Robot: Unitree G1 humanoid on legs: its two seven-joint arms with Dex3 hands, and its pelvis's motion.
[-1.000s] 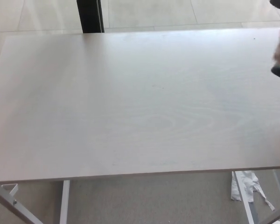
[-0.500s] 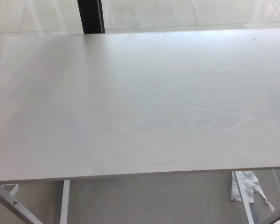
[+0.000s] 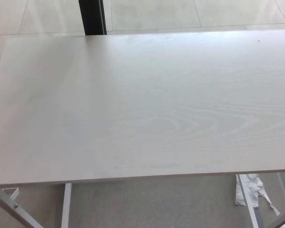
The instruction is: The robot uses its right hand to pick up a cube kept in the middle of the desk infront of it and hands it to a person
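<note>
The pale wood-grain desk [image 3: 147,104] fills the head view. No cube shows anywhere on it. Neither of my hands is in the picture, and no person's hand shows either.
A black post [image 3: 92,16] stands behind the desk's far edge at upper left. White desk legs [image 3: 65,205] show below the near edge. A crumpled white paper scrap [image 3: 251,188] lies on the grey floor at lower right.
One second ago a blurred hand with something dark showed at the right edge. It left the picture by half a second ago and has stayed out.
</note>
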